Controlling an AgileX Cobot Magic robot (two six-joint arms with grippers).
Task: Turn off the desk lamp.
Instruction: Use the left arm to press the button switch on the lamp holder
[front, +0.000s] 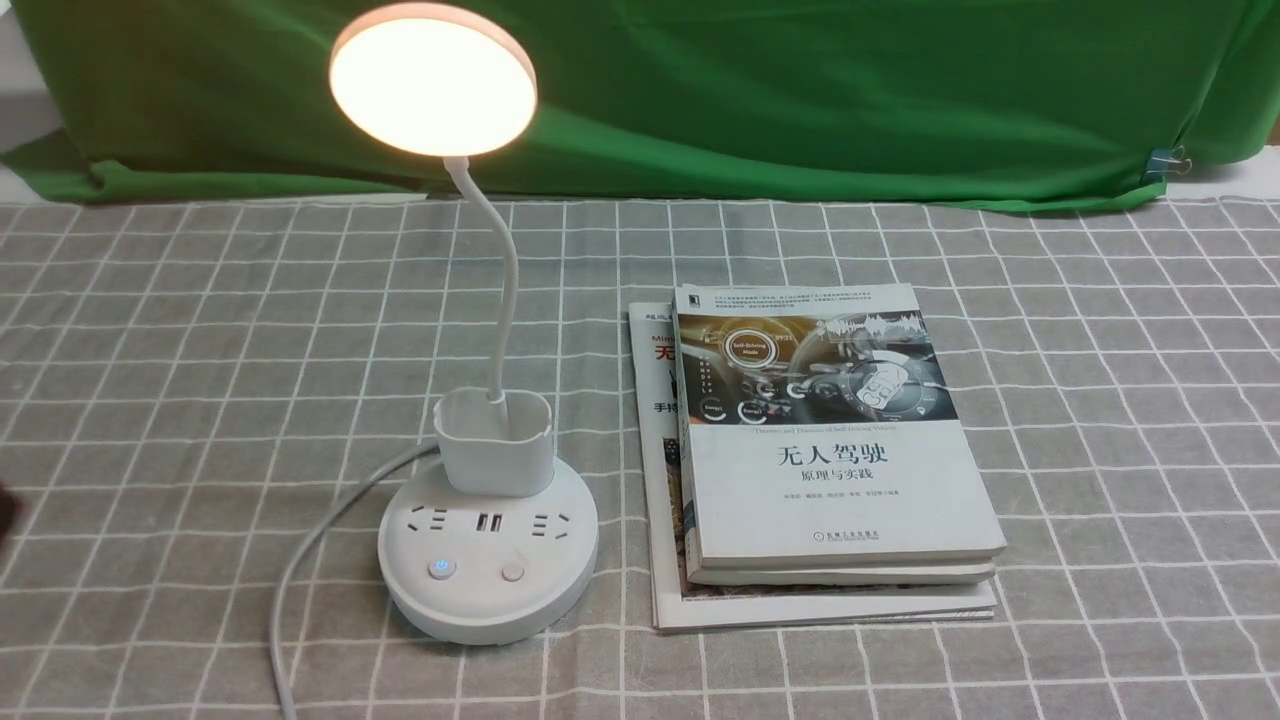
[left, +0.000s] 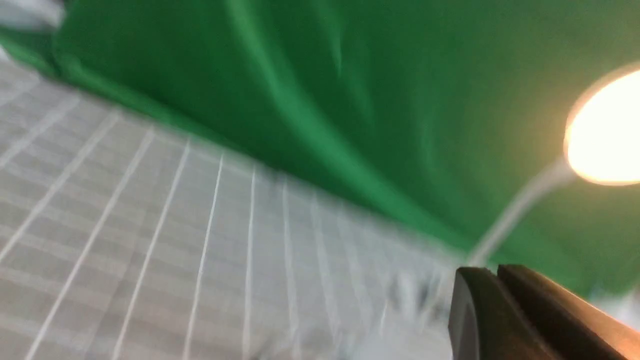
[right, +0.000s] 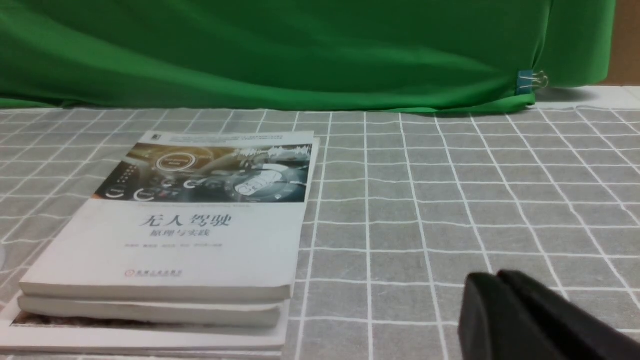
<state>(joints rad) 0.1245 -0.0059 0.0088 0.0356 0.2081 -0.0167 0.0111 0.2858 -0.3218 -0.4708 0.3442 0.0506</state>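
Observation:
The white desk lamp stands left of centre on the checked cloth. Its round disc head glows, so it is lit. A thin bent neck rises from a small cup holder. The round base has sockets and two buttons: the left button shows a blue light, the right button is plain. In the blurred left wrist view the lit head shows beyond my left gripper, whose fingers are pressed together and empty. A dark sliver at the front view's left edge is that arm. My right gripper is shut and empty.
A stack of books lies right of the lamp, also seen in the right wrist view. The lamp's white cord runs from the base toward the front edge. A green cloth hangs at the back, clipped at the right.

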